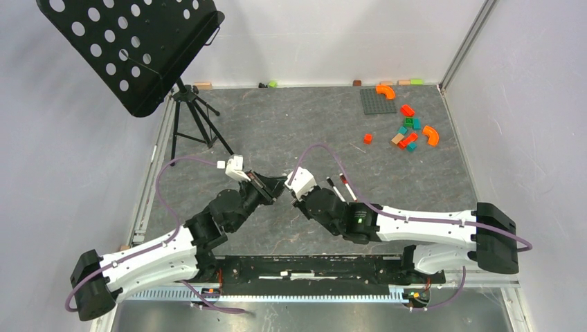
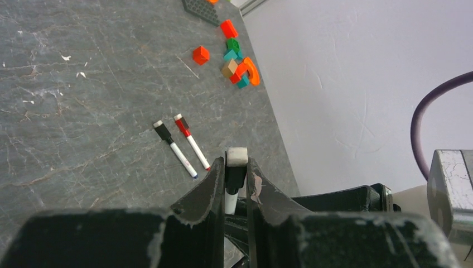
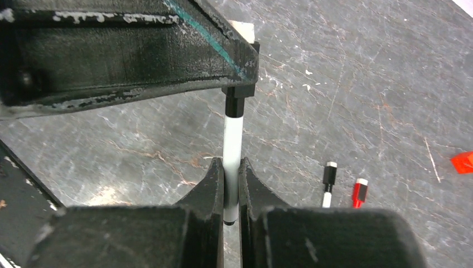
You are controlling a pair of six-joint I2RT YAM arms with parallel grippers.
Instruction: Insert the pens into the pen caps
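The left tool is clenched on a short black cap with a white block end. The right tool grasps a smooth white pen seated in that cap, above the mottled grey surface. Only the wrist views show this joint. A black-capped pen and a red-capped pen lie side by side to the right.

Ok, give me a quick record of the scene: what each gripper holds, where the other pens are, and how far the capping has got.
left gripper: shut on black pen cap
right gripper: shut on white pen barrel
held parts: barrel runs straight into the cap, above the table
other pens: black-capped pen and red-capped pen, side by side on the table
toy blocks: far right corner
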